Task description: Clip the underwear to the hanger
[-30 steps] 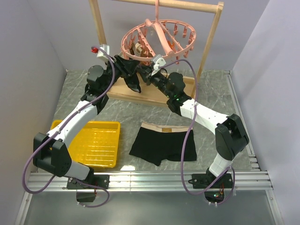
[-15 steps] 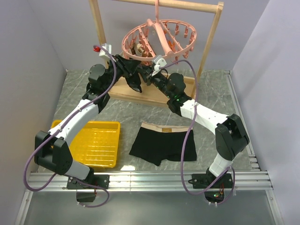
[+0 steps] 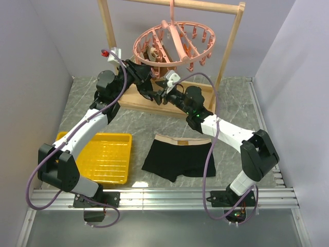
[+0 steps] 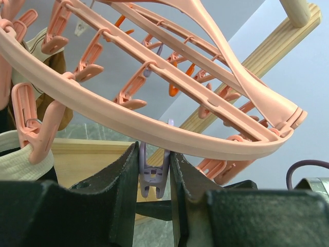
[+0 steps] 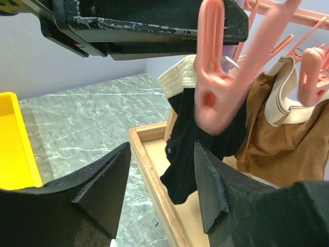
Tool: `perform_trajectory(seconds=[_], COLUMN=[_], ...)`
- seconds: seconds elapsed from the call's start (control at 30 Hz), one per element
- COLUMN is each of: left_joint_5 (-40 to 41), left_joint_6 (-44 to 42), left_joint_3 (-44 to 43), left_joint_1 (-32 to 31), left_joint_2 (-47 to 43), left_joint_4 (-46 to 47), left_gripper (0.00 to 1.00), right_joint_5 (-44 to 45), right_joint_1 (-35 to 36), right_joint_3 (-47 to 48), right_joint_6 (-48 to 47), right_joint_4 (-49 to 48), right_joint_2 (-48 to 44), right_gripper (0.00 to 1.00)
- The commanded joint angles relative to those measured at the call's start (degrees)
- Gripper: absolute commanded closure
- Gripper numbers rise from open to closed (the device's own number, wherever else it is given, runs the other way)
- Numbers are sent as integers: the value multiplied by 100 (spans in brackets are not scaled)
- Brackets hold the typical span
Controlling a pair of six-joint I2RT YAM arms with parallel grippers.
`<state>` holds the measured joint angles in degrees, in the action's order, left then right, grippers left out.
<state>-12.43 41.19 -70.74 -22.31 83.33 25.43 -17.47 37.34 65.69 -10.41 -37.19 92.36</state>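
Your left gripper [image 4: 154, 157] is clamped on a lilac peg [image 4: 152, 180] that hangs from the ring of the hanger [image 3: 176, 42]. Your right gripper [image 5: 160, 157], just beside it, has its fingers apart with nothing between them (a dark garment [image 5: 190, 139] with a cream band hangs beyond). The underwear [image 3: 177, 157] lies flat on the table [image 3: 139, 123], at the near side, right of the yellow tray [image 3: 103, 154] and well apart from both grippers.

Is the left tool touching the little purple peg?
Touching. The left wrist view shows the purple peg squeezed between the left tool's two fingers, both pressing its sides, just under the pink hanger.
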Motion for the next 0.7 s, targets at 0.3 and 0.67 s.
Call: perform_trajectory(seconds=[0.3,0.67], left_joint_5=[-181,-287], left_joint_6=[-67,-93], left_joint_3=[-28,-71], left_joint_1=[-19,-55], left_joint_2=[-106,-98], left_joint_4=[147,138], left_gripper=[100,100], right_joint_5=[490,438], right_joint_1=[-60,-52], right_joint_3=[1165,1315], right_joint_6=[321,242], right_joint_4=[-148,-254], right_joint_2=[344,494], right_gripper=[47,69])
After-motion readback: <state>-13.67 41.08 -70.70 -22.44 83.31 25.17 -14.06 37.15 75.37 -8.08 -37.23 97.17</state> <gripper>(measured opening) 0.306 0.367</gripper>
